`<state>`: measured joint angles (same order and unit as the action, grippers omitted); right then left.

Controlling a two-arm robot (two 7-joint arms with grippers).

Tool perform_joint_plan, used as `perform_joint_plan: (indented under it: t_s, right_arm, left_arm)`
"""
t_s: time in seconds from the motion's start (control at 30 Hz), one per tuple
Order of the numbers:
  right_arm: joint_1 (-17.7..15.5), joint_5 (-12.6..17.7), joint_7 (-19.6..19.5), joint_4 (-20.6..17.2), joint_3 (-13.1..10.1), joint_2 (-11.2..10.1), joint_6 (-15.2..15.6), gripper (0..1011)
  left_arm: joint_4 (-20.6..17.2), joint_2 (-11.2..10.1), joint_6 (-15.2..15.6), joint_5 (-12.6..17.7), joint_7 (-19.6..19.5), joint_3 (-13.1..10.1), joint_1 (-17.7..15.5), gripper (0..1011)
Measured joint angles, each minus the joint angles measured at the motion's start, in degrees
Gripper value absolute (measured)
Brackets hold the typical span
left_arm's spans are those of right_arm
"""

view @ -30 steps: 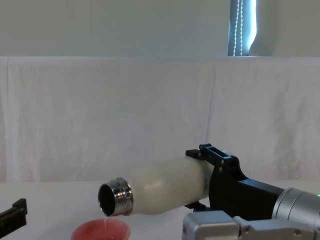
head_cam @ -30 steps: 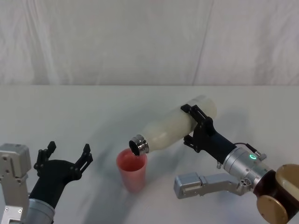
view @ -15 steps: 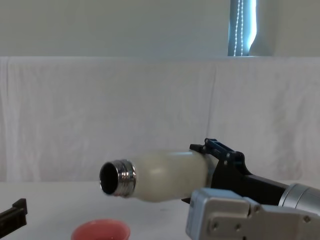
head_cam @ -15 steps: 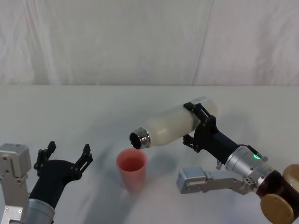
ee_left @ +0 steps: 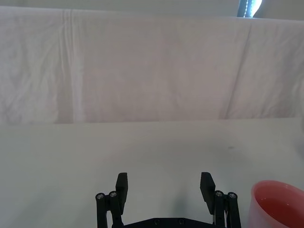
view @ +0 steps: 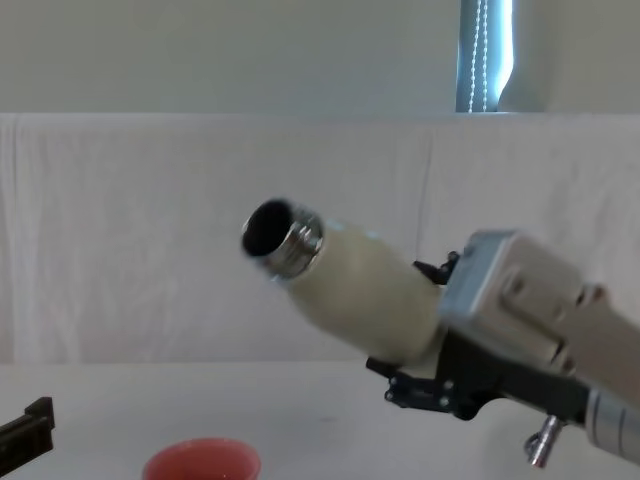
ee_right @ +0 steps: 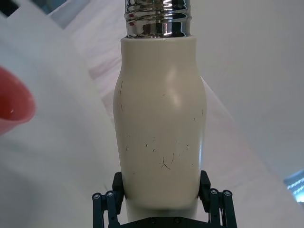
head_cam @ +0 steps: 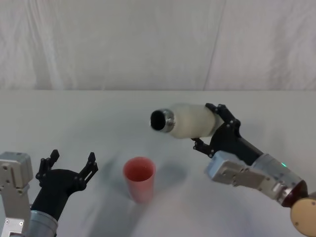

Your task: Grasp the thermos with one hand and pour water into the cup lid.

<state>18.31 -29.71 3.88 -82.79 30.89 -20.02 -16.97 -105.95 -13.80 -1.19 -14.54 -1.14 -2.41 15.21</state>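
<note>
The thermos (head_cam: 190, 121) is gripped around its lower body by the right gripper (head_cam: 217, 127), jaws clamped against both sides, and is held in the air above the table (head_cam: 98, 113), to the right of and slightly beyond the cup lid (head_cam: 139, 178). Its chrome neck (view: 290, 240) is angled upward and to the left in the chest view, so the open mouth is not directed down at the cup and no stream is seen. The pink cup lid stands upright on the near-centre of the table, well apart from the bottle; in the left wrist view its inside looks wet, though the water level cannot be judged. The pouring step appears to be finished or paused, with the bottle being tipped back toward upright. The next move is judged to call for the thermos to be righted fully and set down clear of the cup, base flat, before the grip is released. The left gripper (head_cam: 67, 168) is parked at the near left, fingers spread and holding nothing.
</note>
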Motion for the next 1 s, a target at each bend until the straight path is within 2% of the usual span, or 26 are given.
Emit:
perform_joint_plan:
  t_s: [0.3, 0.7, 0.8, 1.0]
  right_arm:
    - [-3.95, 10.50, 5.28, -2.77, -5.41, 0.25, 0.94, 951]
    - [-8.85, 20.29, 9.41, -6.72, -11.35, 0.68, 3.81, 951]
    - [-10.28, 23.63, 10.62, -8.16, -13.15, 1.09, 5.21, 950]
    - [-11.97, 28.37, 11.97, -9.80, -15.35, 1.88, 7.38, 950]
  left_arm:
    - [0.00, 0.00, 0.00, 0.00, 0.00, 0.00, 0.00, 1001]
    - [0.00, 0.00, 0.00, 0.00, 0.00, 0.00, 0.00, 1001]
    - [0.00, 0.00, 0.00, 0.00, 0.00, 0.00, 0.00, 1001]
    - [0.00, 0.00, 0.00, 0.00, 0.00, 0.00, 0.00, 1001]
